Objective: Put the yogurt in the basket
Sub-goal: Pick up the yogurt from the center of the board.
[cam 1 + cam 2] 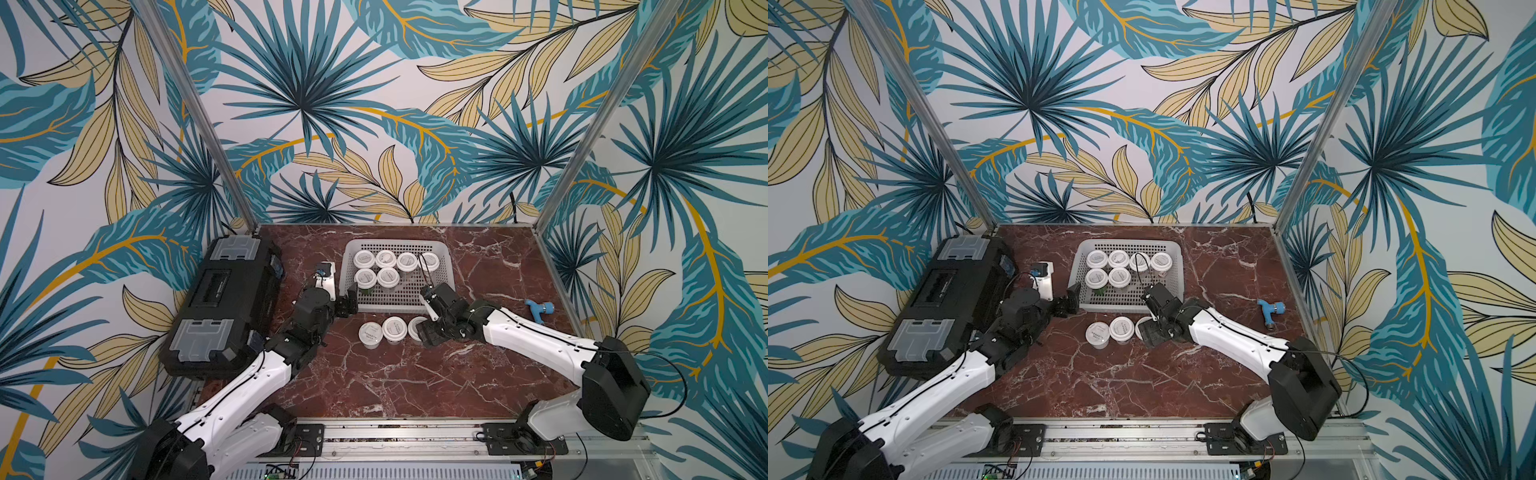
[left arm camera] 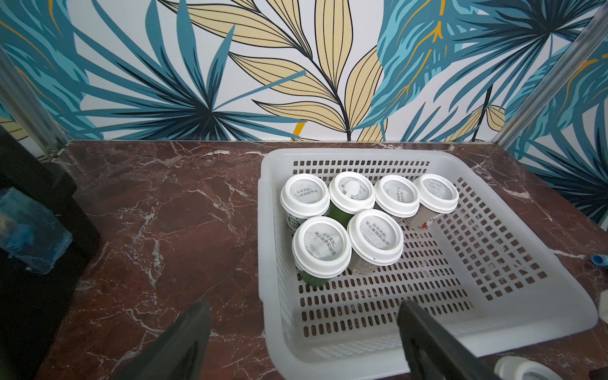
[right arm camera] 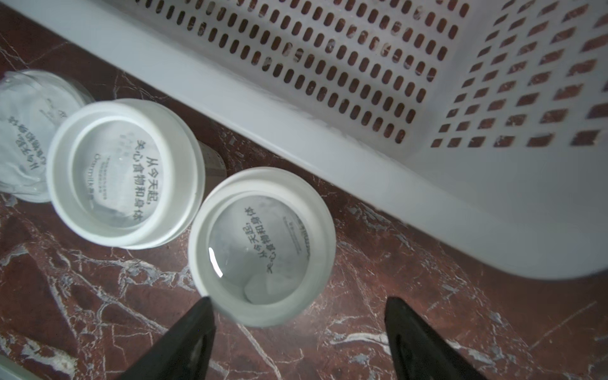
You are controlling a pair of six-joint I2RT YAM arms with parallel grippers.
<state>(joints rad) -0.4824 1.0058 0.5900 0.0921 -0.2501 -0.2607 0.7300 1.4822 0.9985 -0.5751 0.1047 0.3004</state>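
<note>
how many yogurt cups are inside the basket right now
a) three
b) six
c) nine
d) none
b: six cups stand inside the basket, four in the far row and two nearer, while three more cups sit on the table just outside its near rim.

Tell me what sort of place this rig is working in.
Probably a staged robot test cell: aluminium frame posts, printed leaf backdrop walls, and a marble-look tabletop edged by a mounting rail.
</note>
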